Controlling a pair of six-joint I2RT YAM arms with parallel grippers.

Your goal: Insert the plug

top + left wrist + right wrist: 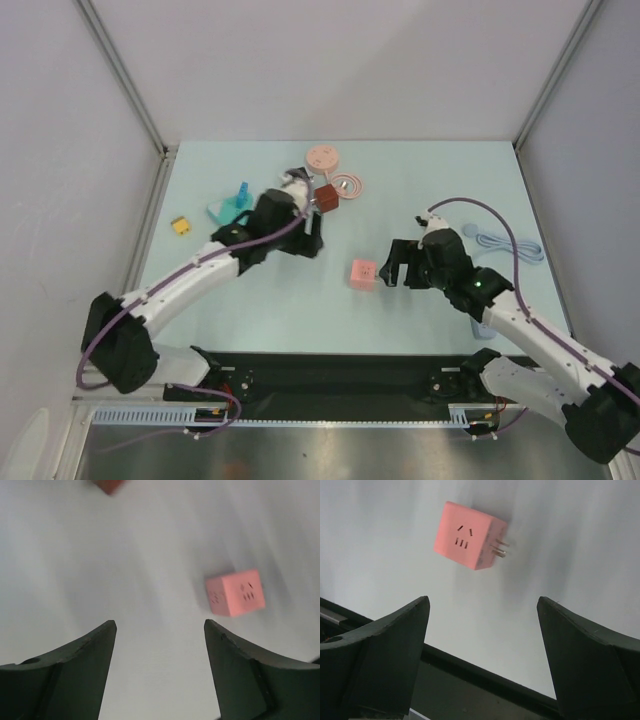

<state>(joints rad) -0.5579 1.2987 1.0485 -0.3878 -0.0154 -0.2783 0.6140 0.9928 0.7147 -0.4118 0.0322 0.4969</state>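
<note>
Since the right fingers (415, 622) are spread with nothing between them and sit just beside the pink plug (470, 535), the right arm is the nearer one. In its wrist view the pink plug lies on the tabletop (450, 180) ahead and a little left of the gap. Its metal prongs (500, 550) point right, across the line of approach, and a slotted face is turned up. Farther out, the left fingers (102, 640) are also parted and hold nothing, with the pink plug ahead, off to their right and well apart. Beyond them a brown block (326, 197) sits close by the left wrist, and two pink round pieces (323, 156) lie toward the far edge. I cannot tell where the prongs should go: the brown block is cut off and blurred in the left wrist view and too small from above.
</note>
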